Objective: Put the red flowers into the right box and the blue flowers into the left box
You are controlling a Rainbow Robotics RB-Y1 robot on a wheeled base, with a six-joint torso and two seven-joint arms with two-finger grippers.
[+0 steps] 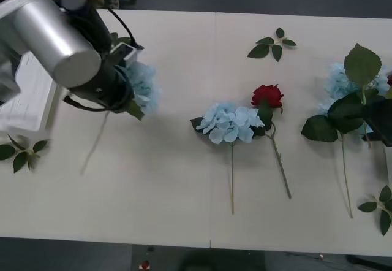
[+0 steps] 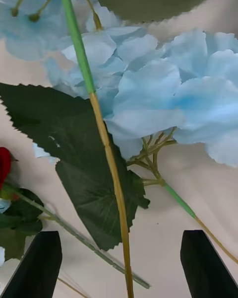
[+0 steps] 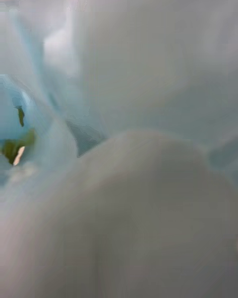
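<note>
- Far left, the left box [image 1: 27, 99], white, sits at the bench [image 1: 171, 179] edge, half hidden behind the left arm.
- The left gripper [image 1: 125, 93] is just beside that box, carrying a blue flower [image 1: 142, 84]; the head is pressed right up against its wrist camera, the stem trailing down toward the near edge. The fingers themselves are buried in petals, so I can't tell how they're set, though it looks like they have the flower.
- My read: the box lies to the left of that head, so the drop calls for a short carry leftward.
- Mid-bench, a second blue flower [image 1: 228, 124] and a red rose [image 1: 267, 95] lie touching, stems pointing toward the near edge.
- Far right, the right gripper [image 2: 119, 265] hovers over a third blue flower [image 2: 163, 94], black fingers spread wide, holding nothing, a stem running between them.
</note>
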